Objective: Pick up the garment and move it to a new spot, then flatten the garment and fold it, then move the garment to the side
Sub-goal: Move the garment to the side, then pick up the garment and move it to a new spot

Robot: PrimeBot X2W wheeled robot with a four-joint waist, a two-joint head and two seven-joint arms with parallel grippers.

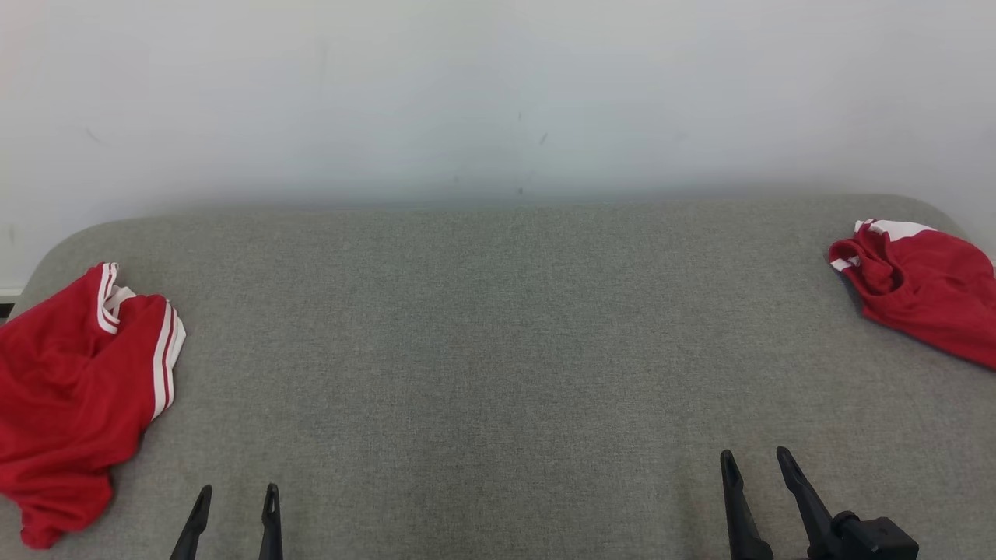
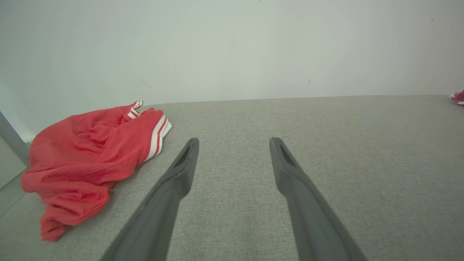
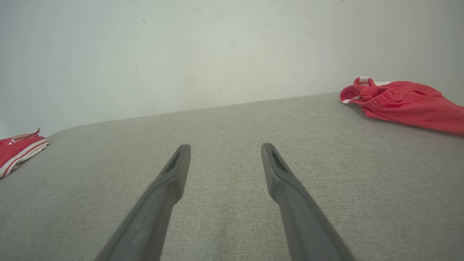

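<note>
Head view has a crumpled red garment (image 1: 74,397) at the near left edge of the grey table (image 1: 498,350) and a second red garment (image 1: 926,288) far right. The left pincer (image 1: 238,490) and right pincer (image 1: 754,453) are both released, empty and touching neither. Soft, light and limp, the cloth would likely sag and bunch, so the white-striped hem (image 1: 165,358) or a raised fold looks the surest hold.

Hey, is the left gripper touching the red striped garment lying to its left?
Apart. The left wrist view shows the left gripper open, with bare grey fabric surface between it and the red striped garment.
</note>
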